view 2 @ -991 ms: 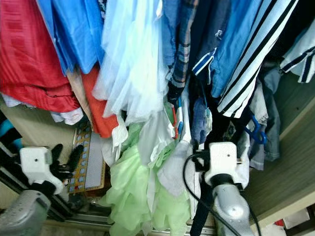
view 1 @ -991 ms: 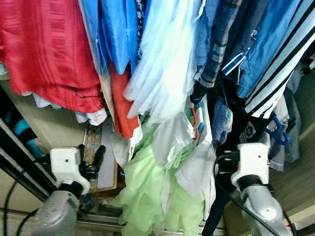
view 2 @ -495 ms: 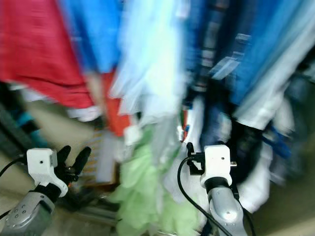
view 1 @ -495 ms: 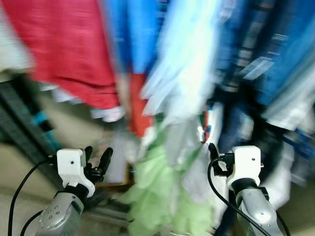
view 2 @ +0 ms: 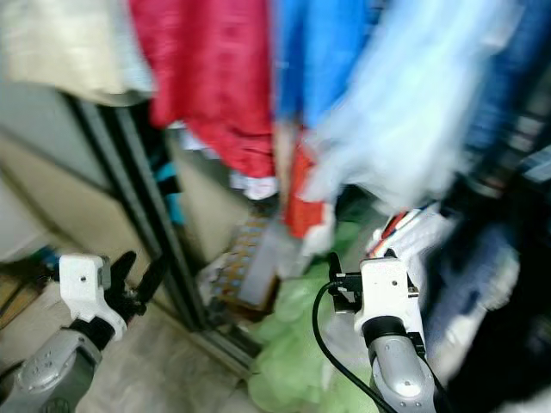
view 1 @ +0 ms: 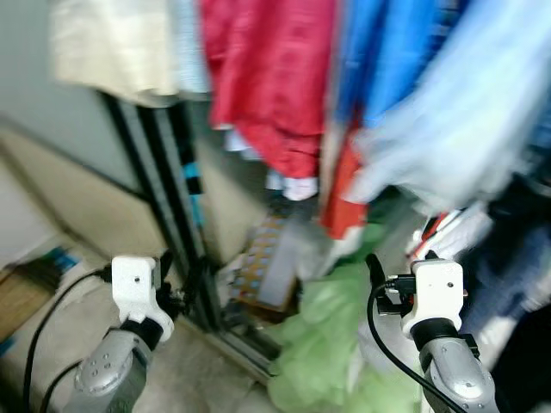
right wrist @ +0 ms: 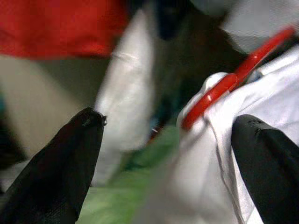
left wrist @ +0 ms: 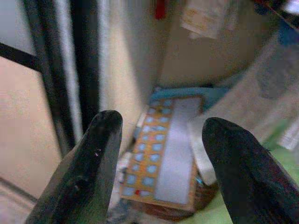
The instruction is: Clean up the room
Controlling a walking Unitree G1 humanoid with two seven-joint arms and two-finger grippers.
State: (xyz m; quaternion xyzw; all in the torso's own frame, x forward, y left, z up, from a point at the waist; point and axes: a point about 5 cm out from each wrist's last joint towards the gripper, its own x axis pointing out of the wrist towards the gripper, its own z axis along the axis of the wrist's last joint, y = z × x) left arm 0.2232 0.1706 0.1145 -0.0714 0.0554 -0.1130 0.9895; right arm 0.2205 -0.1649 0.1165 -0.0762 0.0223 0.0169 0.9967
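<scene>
Wardrobe interior, head views blurred.

Landmark: dark sliding-door frame (view 1: 164,198), upright, running down to the floor track.

- Red garment (view 1: 271,77): hangs just right of the frame, up high; beside it hang blue garments (view 1: 396,52) and a pale blue sheer dress (view 1: 465,129).
- Cream garment (view 1: 112,43): hangs above the frame's top, to its left.
- Pale green clothes (view 1: 331,344): heaped low on the wardrobe floor, right of the frame's foot.
- Orange box with blue squares (left wrist: 161,156): lies at the foot of the frame, between it and the green heap.
- Red hanger (right wrist: 233,79): over white cloth (right wrist: 261,121), right of the green heap.
- Left gripper (left wrist: 161,186): held low just beside the frame's foot, fingers spread apart, grasping nothing, pointing toward the orange box.
- Right gripper (right wrist: 173,163): well right of the frame, in front of the green heap, fingers spread wide, empty; the white cloth and red hanger lie close ahead of it.
</scene>
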